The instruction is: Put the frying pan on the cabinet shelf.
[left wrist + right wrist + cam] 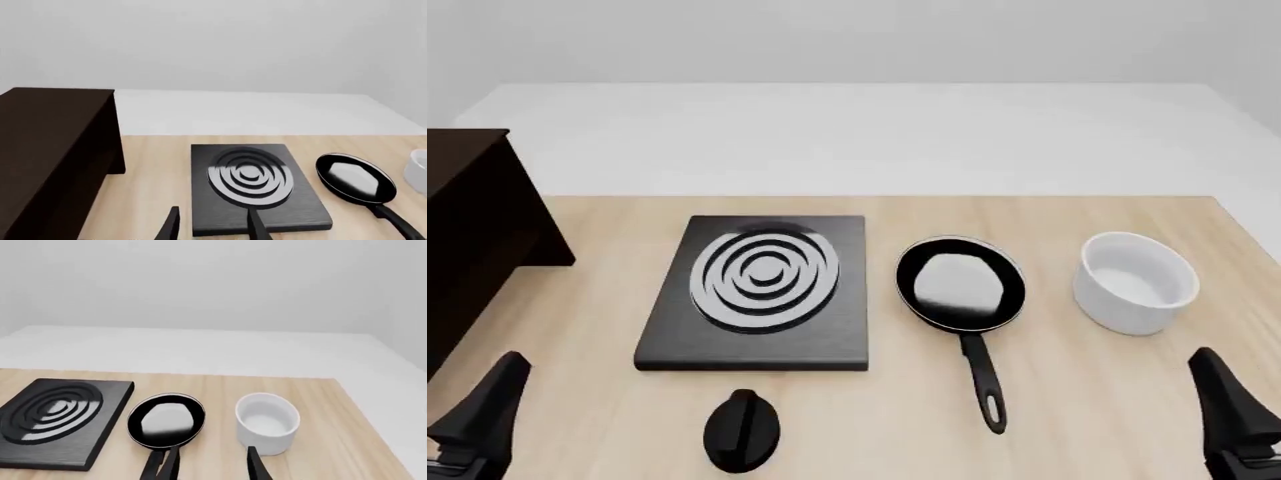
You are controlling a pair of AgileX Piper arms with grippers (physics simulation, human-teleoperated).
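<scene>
Small round black frying pan (961,284) with glossy pale-grey inside and thin light rim sits flat on the light wooden table (1094,400), right of centre in the front view. Its long black handle with end loop (984,385) runs toward 6 o'clock, nearly at the near edge. Nothing touches the pan.

Handling, as a judgement: rigid, probably metal, moderate weight, with the mass in the bowl, so a grip far out on the handle would let the bowl sag or swing. Best hold looks like mid-handle, or closer to the bowl, fingers across the narrow bar. The handle looks smooth, so slip or twist is a risk. Not fragile.

Black square stove plate with silver concentric rings (761,290) lies at the pan's 9 o'clock, just beside it but apart. A small black rounded knob-like object (743,428) rests at the plate's 6 o'clock.

Containers: the pan is empty. White round bowl (1134,282), at the pan's 3 o'clock and apart from it, also looks empty.

Large very dark brown boxy wooden cabinet (474,240) stands at the table's far-left edge, well apart from the pan, beyond the stove plate.

Left gripper (210,227): fingers spread, empty, low at the near-left corner. Right gripper (210,465): fingers spread, empty, at near right, sighting pan and bowl; it is nearer the handle.
</scene>
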